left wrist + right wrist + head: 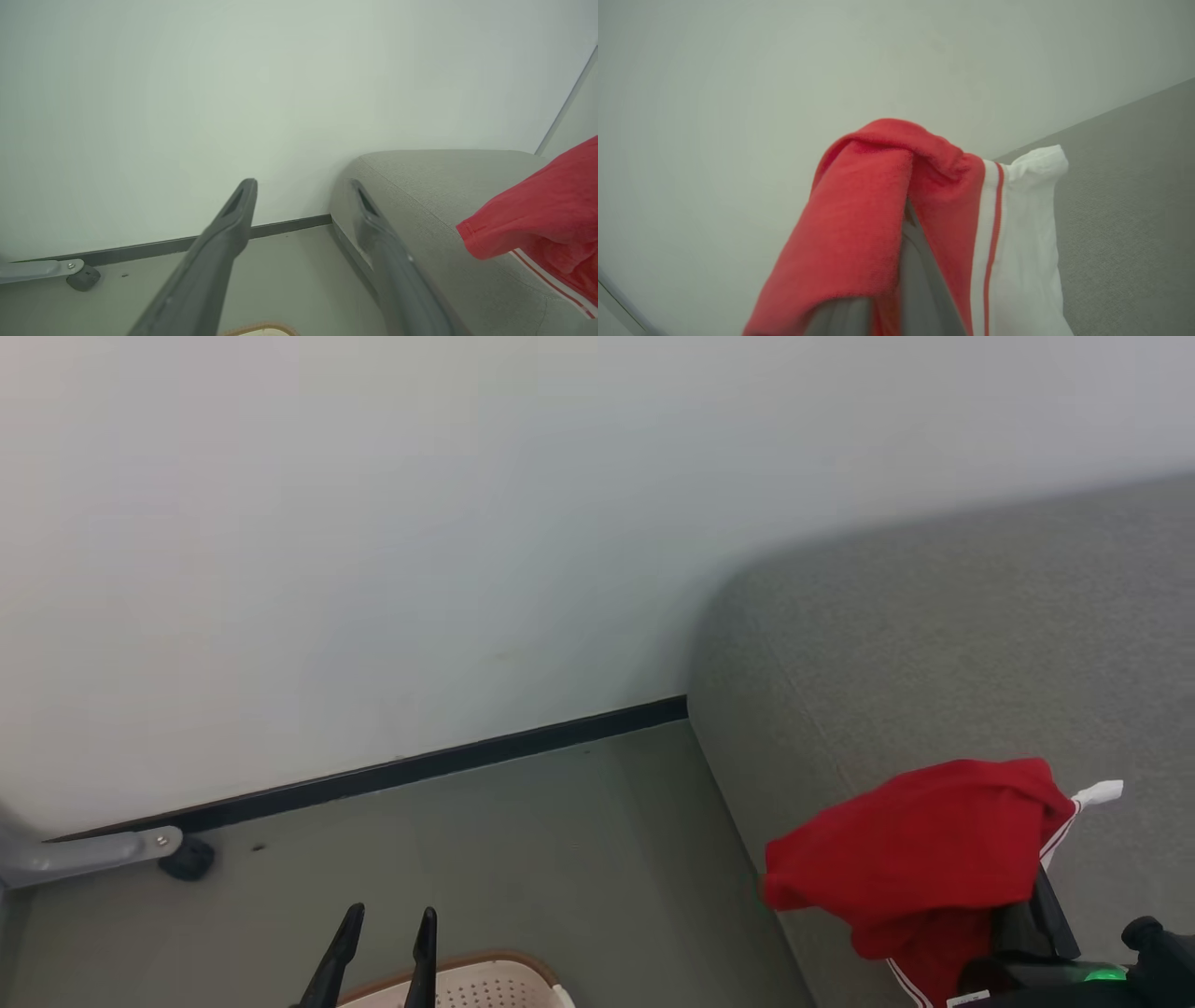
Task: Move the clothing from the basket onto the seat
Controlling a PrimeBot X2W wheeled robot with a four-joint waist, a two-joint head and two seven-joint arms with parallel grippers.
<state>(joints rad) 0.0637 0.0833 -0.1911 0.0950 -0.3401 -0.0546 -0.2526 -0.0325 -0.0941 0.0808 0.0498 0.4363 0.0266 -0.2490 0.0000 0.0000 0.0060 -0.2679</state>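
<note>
My right gripper (1041, 896) is clenched on the red clothing (924, 849), held over the seat (934, 644). My left gripper (390, 917) is spread open near the basket (485, 980).

Left pincer (392, 910) is hanging off to the left of the seat (934, 644), fingers spread wide, gripping nothing. Right pincer (1044, 896) is hovering over the seat, clamping the clothing (920, 854).

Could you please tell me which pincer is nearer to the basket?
Left. The left pincer hovers open by the basket; the right pincer grips the red garment at the seat.
</note>
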